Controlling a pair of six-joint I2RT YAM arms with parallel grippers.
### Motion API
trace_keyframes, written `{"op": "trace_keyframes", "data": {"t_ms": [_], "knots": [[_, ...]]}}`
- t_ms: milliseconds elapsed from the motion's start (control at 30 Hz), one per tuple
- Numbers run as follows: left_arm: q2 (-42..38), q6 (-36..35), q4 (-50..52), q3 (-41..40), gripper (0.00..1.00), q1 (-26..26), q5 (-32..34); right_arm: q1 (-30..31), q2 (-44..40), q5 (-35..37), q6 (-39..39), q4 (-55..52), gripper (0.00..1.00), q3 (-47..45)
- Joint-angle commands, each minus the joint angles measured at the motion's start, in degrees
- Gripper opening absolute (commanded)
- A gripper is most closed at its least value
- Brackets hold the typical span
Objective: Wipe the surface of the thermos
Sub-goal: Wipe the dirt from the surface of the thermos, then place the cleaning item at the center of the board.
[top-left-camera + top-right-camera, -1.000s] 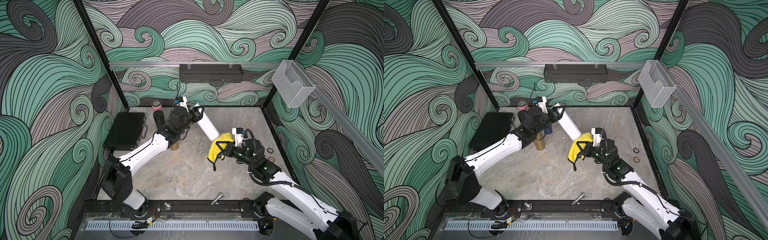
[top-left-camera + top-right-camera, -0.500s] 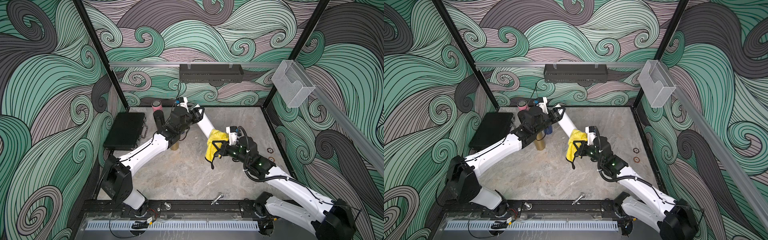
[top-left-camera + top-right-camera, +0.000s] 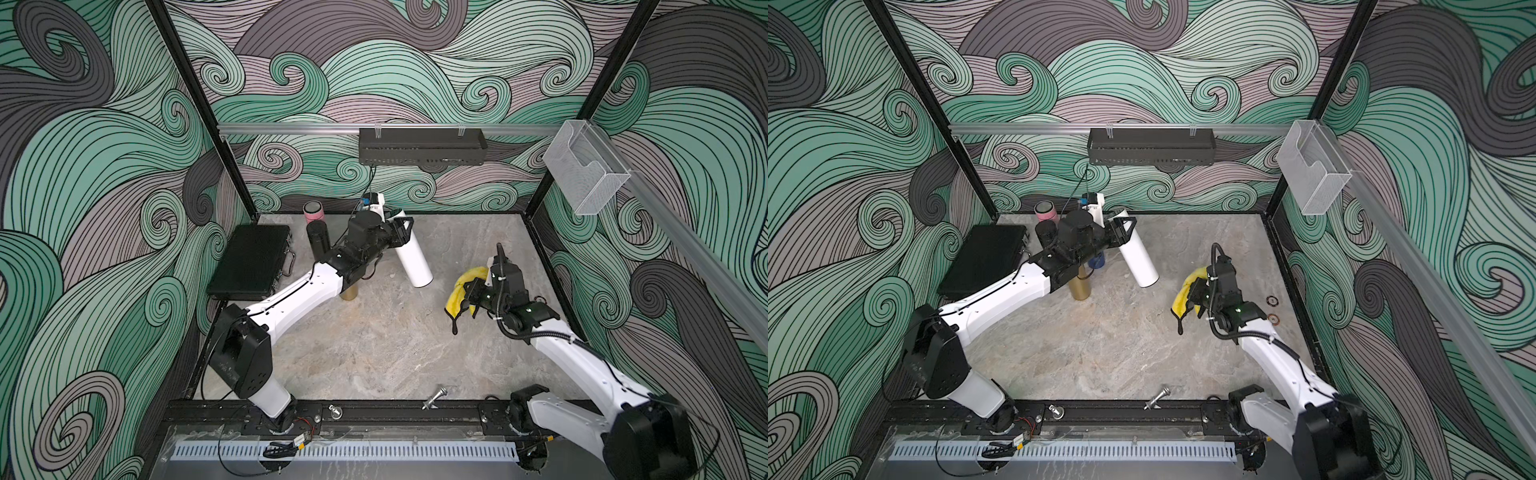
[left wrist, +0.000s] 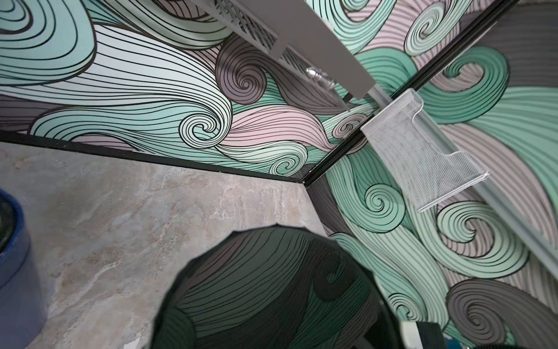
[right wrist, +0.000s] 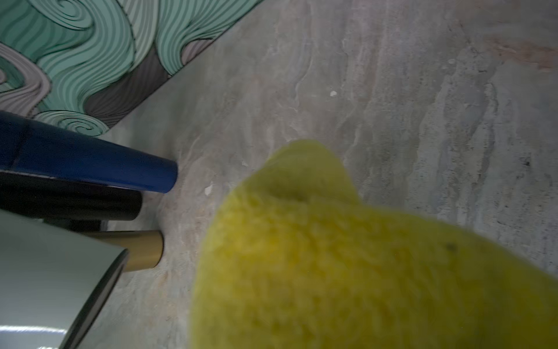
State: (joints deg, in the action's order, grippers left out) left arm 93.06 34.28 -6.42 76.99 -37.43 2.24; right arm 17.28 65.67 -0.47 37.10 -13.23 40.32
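White thermos tilted at far centre of desk, clamped near its top in left gripper, right gripper pinched on yellow cloth at right, apart from thermos, gold bottle left of thermos, black case far left

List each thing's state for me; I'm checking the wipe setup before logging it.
white thermos: tilted, gripped near its top by the left gripper
left gripper: fingers shut on the white thermos
yellow cloth: bunched, held by the right gripper, apart from the thermos
right gripper: fingers shut on the yellow cloth
black case: closed, lying flat
pink tumbler: upright
black flask: upright
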Motion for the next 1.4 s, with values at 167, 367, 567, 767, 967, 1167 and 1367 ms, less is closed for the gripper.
{"op": "trace_keyframes", "data": {"t_ms": [167, 367, 567, 767, 967, 1167, 1367], "knots": [[7.3, -18.7, -1.8, 6.1, 0.00, -4.0, 8.0, -1.4, 12.5, 3.6, -2.5, 7.6, 0.00, 3.3], [11.3, -25.1, -7.0, 6.4, 0.00, -4.8, 10.7, -2.4, 16.6, 0.8, -3.3, 9.2, 0.40, 2.7], [15.8, -30.9, -21.5, 2.4, 0.00, -4.9, 15.9, -2.3, 14.7, -2.1, -4.5, 9.4, 0.93, 2.2], [20.0, -32.5, -28.1, 2.4, 0.00, -4.9, 18.8, -2.3, 8.1, -3.0, -5.0, 8.8, 1.00, 1.2], [22.1, -32.1, -32.6, 1.5, 0.00, -4.8, 20.4, -2.3, 3.8, -5.7, -5.5, 7.2, 0.98, 2.5], [22.5, -31.3, -34.1, -0.2, 0.00, -4.9, 21.0, -2.2, 2.8, -7.3, -6.1, 6.4, 0.96, 5.1], [22.1, -30.3, -32.8, -1.0, 0.17, -4.9, 20.6, -0.7, 5.5, -7.6, -7.5, 3.5, 0.95, 11.4]]}}
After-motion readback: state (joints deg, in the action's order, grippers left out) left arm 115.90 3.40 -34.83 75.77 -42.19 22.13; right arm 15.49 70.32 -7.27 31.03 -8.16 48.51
